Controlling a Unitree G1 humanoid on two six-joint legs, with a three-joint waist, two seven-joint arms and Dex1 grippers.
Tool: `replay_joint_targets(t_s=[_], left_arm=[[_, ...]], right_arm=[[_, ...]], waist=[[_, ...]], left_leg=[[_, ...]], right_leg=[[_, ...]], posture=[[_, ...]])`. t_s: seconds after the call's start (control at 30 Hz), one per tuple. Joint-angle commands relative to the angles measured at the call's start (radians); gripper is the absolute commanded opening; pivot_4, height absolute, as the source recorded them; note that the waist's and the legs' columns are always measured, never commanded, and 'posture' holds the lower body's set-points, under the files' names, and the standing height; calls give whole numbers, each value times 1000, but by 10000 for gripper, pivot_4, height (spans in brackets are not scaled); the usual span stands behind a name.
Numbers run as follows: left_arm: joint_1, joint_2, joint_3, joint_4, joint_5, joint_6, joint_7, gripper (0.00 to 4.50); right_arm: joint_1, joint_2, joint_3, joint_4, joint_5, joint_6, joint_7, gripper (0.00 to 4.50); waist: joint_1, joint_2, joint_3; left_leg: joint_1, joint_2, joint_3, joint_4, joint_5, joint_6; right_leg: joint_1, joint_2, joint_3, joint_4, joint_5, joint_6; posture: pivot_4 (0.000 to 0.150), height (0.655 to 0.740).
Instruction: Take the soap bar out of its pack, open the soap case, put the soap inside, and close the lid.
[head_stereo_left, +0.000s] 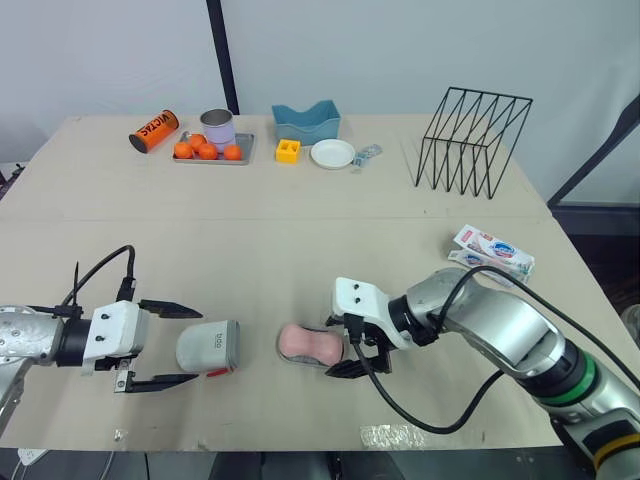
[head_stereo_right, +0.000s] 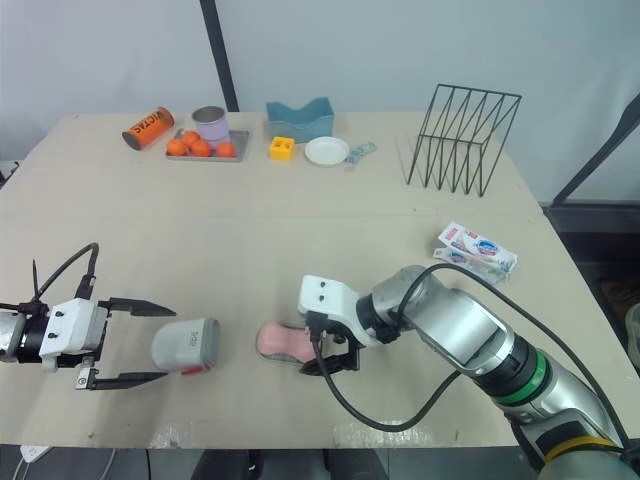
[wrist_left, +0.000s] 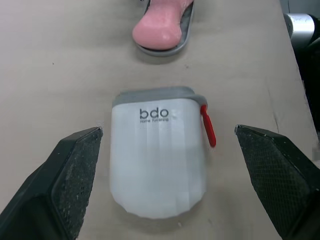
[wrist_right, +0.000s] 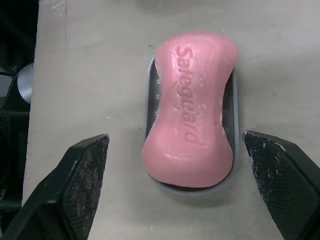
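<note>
Risking a jammed lid over a crooked soap

Spreading the left gripper (head_stereo_left: 196, 344) wide around the white lid (wrist_left: 157, 165), lying on its side on the tabletop (head_stereo_left: 300, 250) near the grey case base (wrist_right: 149, 107); holding the right gripper (head_stereo_left: 338, 347) equally open astride the pink soap (wrist_right: 192, 127), sitting skewed and overhanging that base, so likely catching the lid's rim or sliding off if nudged. Leaving nothing between lid and base, with soap pack (head_stereo_left: 492, 251), wire rack (head_stereo_left: 472, 140) and tray of oranges (head_stereo_left: 210, 152) lying well apart.
</note>
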Motion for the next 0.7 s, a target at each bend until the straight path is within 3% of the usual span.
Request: replay_joint_targets(t_s=[0.03,0.4,0.7], left_arm=[[5,10,7,34,37,-62,-11,45000],[-75,-51,-102,126,98,-133,11,45000],[-86,-48,-116,164,113,-164,10,45000]], right_arm=[[8,-10,-18,-12,-9,-37,8,44314],[41,-17,-62,-11,-16,-131,14,44314],[183,21,-299,-53,146,-339,102,44314]], waist=[[0,0,0],[1,0,0],[1,0,0]], left_leg=[[0,0,0,0,0,0],[0,0,0,0,0,0],[0,0,0,0,0,0]], right_leg=[[0,0,0,0,0,0],[0,0,0,0,0,0],[0,1,0,0,0,-1]], posture=[[1500,7400],[1500,7400],[1500,7400]])
